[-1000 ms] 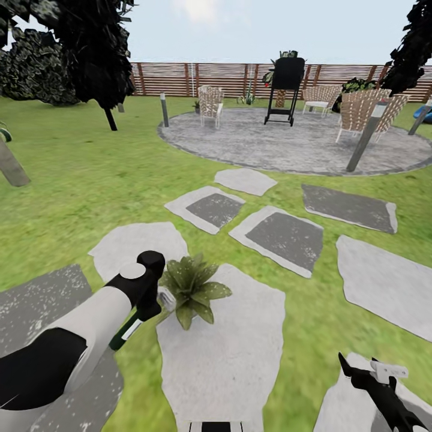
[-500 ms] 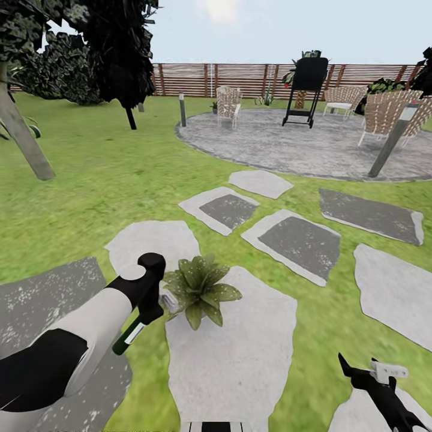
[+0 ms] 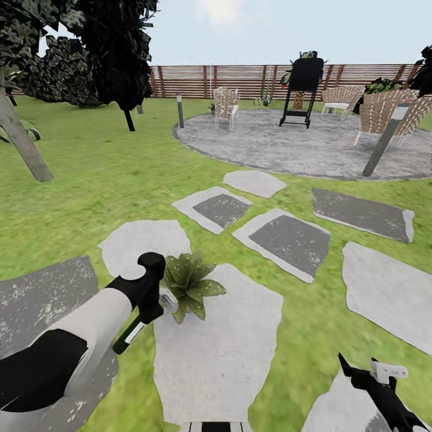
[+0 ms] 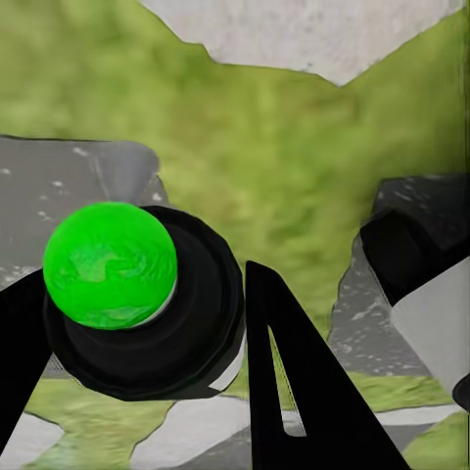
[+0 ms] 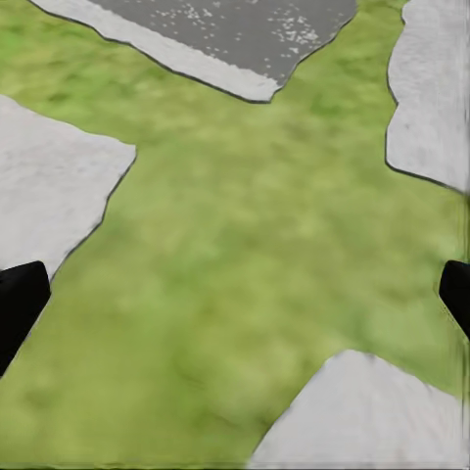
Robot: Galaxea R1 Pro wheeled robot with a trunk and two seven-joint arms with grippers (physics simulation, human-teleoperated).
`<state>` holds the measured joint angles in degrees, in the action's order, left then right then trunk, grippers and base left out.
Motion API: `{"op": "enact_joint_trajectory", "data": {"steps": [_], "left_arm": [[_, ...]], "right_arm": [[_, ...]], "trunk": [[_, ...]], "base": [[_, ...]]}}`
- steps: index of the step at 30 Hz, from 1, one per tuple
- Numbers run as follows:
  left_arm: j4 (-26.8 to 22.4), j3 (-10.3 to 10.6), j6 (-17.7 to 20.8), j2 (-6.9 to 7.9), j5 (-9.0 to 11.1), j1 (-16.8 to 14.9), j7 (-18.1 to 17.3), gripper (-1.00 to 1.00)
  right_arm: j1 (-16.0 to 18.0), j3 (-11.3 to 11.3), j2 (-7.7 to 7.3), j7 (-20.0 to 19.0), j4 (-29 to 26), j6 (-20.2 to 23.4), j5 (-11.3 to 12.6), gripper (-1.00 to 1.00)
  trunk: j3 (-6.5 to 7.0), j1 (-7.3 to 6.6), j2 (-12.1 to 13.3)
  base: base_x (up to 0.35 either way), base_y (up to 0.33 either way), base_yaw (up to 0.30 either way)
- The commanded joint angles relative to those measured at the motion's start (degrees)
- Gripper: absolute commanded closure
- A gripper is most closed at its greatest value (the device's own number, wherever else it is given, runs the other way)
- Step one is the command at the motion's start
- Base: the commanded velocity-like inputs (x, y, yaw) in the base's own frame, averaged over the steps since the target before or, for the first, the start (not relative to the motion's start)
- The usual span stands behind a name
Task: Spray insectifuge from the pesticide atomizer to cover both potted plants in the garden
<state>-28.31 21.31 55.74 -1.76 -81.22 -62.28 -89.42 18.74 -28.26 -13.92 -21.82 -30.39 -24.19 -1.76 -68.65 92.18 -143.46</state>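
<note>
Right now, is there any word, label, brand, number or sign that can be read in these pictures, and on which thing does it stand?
None: no readable text stands anywhere.
The pesticide atomizer in the left claw: plain white and dark green, no label.
The potted plant, stepping stones and fence: no writing or sign.

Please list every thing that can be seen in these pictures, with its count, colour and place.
potted plant: one, green, on the pale stepping stone beside the left gripper.
pesticide atomizer: one, white with dark green end, in the left gripper.
stepping stones: several, grey and white, on the lawn.
patio: one, grey, round, farther off.
fence: one, brown, behind the patio.
chairs: several, woven, on the patio.
left gripper: black, holding the atomizer.
right gripper: black, fingers apart over grass, holding nothing.
</note>
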Motion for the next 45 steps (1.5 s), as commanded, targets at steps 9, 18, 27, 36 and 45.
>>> {"op": "enact_joint_trajectory", "data": {"steps": [9, 18, 27, 36, 45], "left_arm": [[-0.07, 0.13, 0.68, 0.04, -0.60, -0.03, -0.58, 1.00], [-0.07, 0.13, 0.68, 0.01, -0.60, -0.03, -0.58, 1.00], [-0.14, 0.18, 0.68, 0.01, -0.60, -0.03, -0.58, 1.00], [-0.30, 0.17, 0.68, 0.02, -0.52, 0.01, -0.58, 1.00], [-11.01, 0.22, 0.05, 0.10, 2.08, 8.28, -0.58, 1.00]], "right_arm": [[0.06, -0.39, 0.04, -0.51, -0.02, -0.16, -0.17, -1.00], [0.06, -0.39, 0.04, -0.51, -0.02, -0.16, -0.17, -1.00], [0.06, -0.39, 0.04, -0.51, -0.02, -0.16, -0.17, -1.00], [0.06, -0.39, 0.04, -0.51, -0.02, -0.16, -0.17, -1.00], [0.06, -0.39, 0.04, -0.51, 0.01, -0.16, -0.17, -1.00]], "trunk": [[-0.04, -0.04, -0.02], [-0.04, -0.04, -0.02], [-0.04, -0.04, -0.02], [-0.04, -0.04, -0.02], [-0.04, -0.04, -0.02]], "base": [[-0.096, -0.039, 0.104], [0.000, 0.000, 0.271], [0.138, -0.005, 0.063], [0.003, 0.000, 0.021], [-0.173, 0.000, 0.240]]}}
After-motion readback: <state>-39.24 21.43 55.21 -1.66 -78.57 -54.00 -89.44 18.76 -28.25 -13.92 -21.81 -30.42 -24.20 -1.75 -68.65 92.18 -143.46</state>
